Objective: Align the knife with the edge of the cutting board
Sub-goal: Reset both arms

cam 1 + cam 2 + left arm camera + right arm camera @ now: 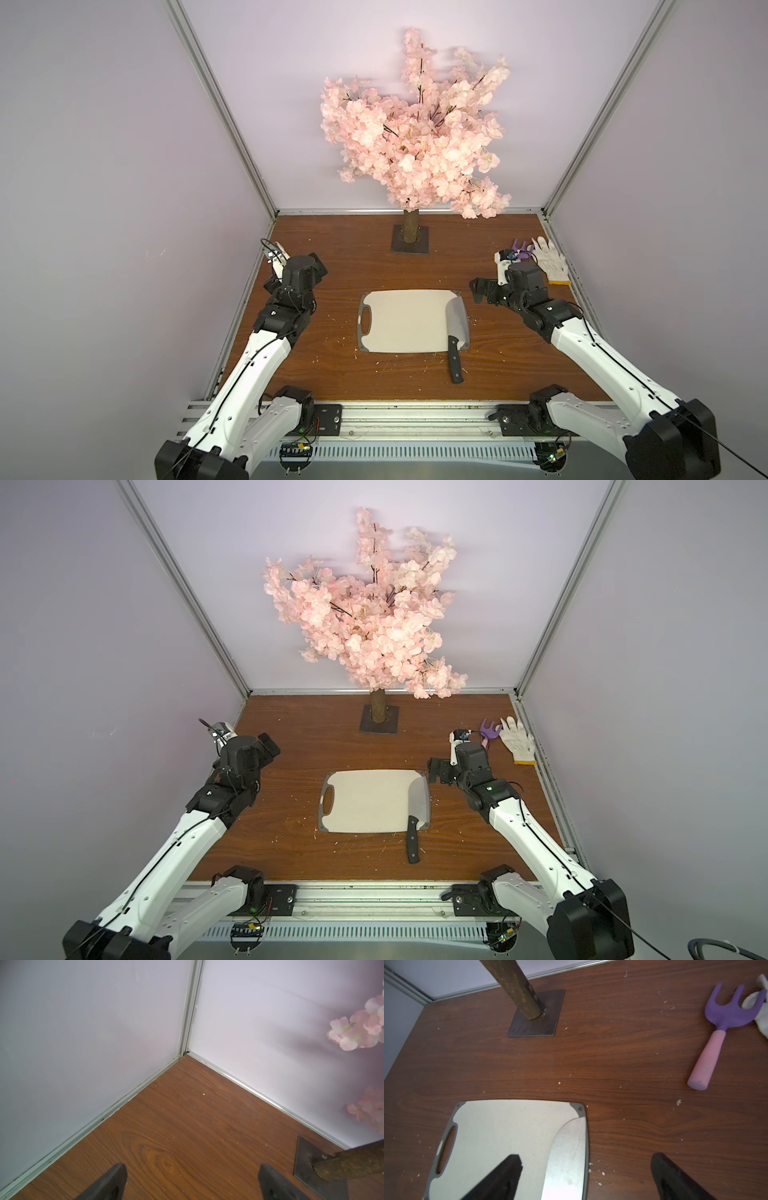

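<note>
Over at the left of the frame, the left gripper (192,1167) hangs with its jaws spread wide above bare table (187,1126), nothing between them, well apart from the action. Centre frame now: the cutting board (403,320) lies flat, handle cutout at its left end, and it carries just one thing, the knife (457,328). The knife's long axis runs from upper to lower frame. Its blade rests on the board with its straight side right along the right-hand short rim, and its black handle pokes out past the lower edge onto the wood. That looks aligned, or very nearly. Just right of the board's upper right corner sits the right gripper (585,1157), jaws apart and empty, clearly the nearer arm for any last nudge. Further right, a purple fork (719,1032) and a white glove (548,259) lie idle.
</note>
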### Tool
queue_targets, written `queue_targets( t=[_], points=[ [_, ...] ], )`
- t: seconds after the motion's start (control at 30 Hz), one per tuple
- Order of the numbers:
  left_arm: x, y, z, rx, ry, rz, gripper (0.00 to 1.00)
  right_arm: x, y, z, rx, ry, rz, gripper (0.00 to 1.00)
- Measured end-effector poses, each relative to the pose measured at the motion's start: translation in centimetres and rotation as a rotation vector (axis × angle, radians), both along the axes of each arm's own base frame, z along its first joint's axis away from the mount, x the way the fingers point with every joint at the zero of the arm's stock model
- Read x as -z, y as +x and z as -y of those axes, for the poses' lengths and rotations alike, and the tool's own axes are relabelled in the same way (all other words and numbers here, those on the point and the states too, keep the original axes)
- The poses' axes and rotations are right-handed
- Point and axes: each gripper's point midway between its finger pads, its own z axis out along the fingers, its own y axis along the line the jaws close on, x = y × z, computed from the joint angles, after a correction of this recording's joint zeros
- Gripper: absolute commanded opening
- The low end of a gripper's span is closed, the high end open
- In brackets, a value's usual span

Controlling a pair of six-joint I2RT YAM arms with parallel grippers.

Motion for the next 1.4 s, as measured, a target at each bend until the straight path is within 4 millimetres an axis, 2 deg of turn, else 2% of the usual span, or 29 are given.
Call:
queue_targets(
  t=[0.13, 0.27, 0.57, 0.77, 0.87, 1.07, 1.27, 1.4],
  points=[
    [0.6, -0.5, -1.1, -0.056, 0.023, 0.024, 1.0, -0.8, 1.2, 1.7, 0.055, 0.017, 0.042, 0.99],
    [1.3, -0.7, -2.2, -0.119, 0.042, 0.034, 1.0, -1.7, 2.2, 2.2, 0.074, 0.042, 0.086, 0.99],
    [3.8, -0.8, -4.6, -0.224, 0.084, 0.0, 1.0, -1.6, 3.9, 4.0, 0.125, 0.082, 0.111, 0.99],
    [7.5, -1.3, -5.8, -0.253, 0.102, -0.066, 1.0, -1.4, 4.4, 5.1, 0.149, 0.102, 0.116, 0.99],
    [8.8, -1.3, -6.4, -0.265, 0.101, -0.1, 1.0, -0.5, 4.4, 6.0, 0.171, 0.106, 0.099, 0.99],
    [9.5, -0.2, -6.3, -0.24, 0.102, -0.104, 1.0, 1.3, 4.0, 7.9, 0.235, 0.107, 0.067, 0.99],
    [10.7, 1.8, -5.0, -0.123, 0.127, -0.111, 1.0, 1.0, 4.2, 9.5, 0.296, 0.083, 0.122, 0.99],
    [12.0, 2.0, -4.2, -0.034, 0.182, -0.114, 1.0, 1.5, 3.6, 10.2, 0.319, 0.049, 0.178, 1.0]
  ],
)
